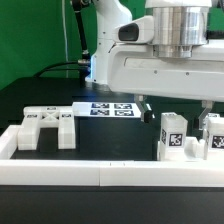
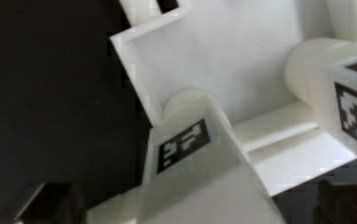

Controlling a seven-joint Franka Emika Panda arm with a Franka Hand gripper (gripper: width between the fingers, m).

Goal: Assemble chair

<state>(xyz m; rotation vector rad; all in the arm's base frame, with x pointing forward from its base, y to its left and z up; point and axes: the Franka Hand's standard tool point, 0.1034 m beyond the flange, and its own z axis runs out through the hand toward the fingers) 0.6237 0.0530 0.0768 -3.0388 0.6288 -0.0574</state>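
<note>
The claw (image 1: 174, 106) hangs under the wide white arm (image 1: 160, 65), at about two o'clock in the exterior view. Its two dark fingers (image 1: 143, 104) stand well apart, with nothing clamped between them.

The chair is in loose parts on the black table (image 1: 110, 138). At six o'clock from the claw an upright white block (image 1: 171, 137) stands with its square tag facing the camera. In this view its top sits just above the fingertips, between the two fingers. Whether they touch cannot be told.

A second block (image 1: 213, 135) stands just beside the first, at its three o'clock, cut off by the picture's edge. A slotted piece (image 1: 47, 126) is at nine o'clock from the claw, well apart from it. The marker board (image 1: 111, 108) lies flat at nine o'clock from the claw. A long white rail (image 1: 100, 172) runs along the front.

The wrist view is filled by chair parts seen close up: a flat white panel (image 2: 228, 70), a tagged post (image 2: 193, 150) and a rounded tagged part (image 2: 344, 95). I cannot tell which blocks these are.
</note>
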